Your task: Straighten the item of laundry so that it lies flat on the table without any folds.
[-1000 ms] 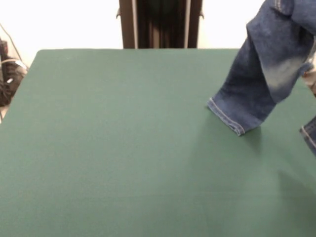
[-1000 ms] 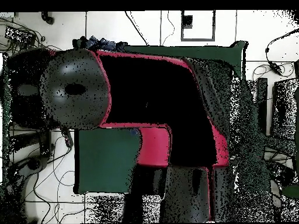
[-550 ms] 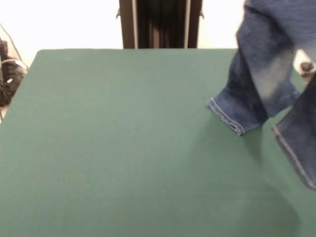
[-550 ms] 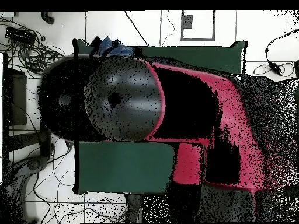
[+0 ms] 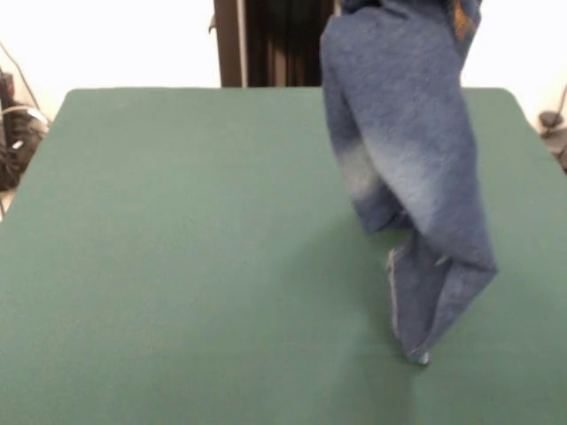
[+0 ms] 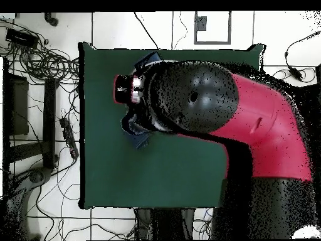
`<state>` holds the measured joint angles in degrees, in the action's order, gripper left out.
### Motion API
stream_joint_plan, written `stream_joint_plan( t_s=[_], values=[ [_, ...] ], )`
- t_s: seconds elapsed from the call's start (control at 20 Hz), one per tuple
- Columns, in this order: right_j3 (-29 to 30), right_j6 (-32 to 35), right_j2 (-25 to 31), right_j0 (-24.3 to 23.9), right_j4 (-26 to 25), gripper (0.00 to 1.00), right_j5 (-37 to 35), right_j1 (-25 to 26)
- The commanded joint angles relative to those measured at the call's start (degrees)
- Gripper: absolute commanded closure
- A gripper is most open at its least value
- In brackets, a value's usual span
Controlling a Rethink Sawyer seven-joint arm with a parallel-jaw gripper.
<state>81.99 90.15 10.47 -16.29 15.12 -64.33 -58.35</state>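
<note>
The item of laundry, a small pair of blue jeans (image 5: 407, 159), hangs from above the front view's top edge. Its faded legs dangle, and the lowest hem touches the green table (image 5: 177, 266) right of centre. Orange stitching shows at the top. From overhead, the red and black arm covers most of the jeans. Only blue scraps (image 6: 133, 133) stick out beside the arm's end over the table (image 6: 157, 176). My gripper (image 6: 130, 94) sits under that arm end with its fingers hidden. The jeans hang from it, down to the cloth.
Tangled cables (image 6: 37, 56) and dark equipment lie on the floor beyond the table's left edge in the overhead view. More cables (image 5: 13, 124) show at the left edge of the front view. The arm's bulk overhangs the table's right half from overhead.
In the front view the jeans have swung from the right edge toward the middle, and both legs now dangle together. From overhead, the arm has moved right, with its end now over the table's upper left.
</note>
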Motion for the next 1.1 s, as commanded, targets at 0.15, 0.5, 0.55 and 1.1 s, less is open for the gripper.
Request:
stream_joint_plan(
  t_s=[0.15,0.5,0.55,1.1],
  values=[
    [5.4,-13.9,12.5,-4.2,1.0,1.0,-13.5,5.9],
    [11.3,-25.7,14.0,-11.9,-6.8,1.0,-15.1,2.5],
    [12.1,-26.7,14.6,-13.0,-7.8,1.0,-14.9,2.3],
    [9.0,-38.2,18.6,-23.6,-23.9,1.0,-16.6,8.3]
  ],
)
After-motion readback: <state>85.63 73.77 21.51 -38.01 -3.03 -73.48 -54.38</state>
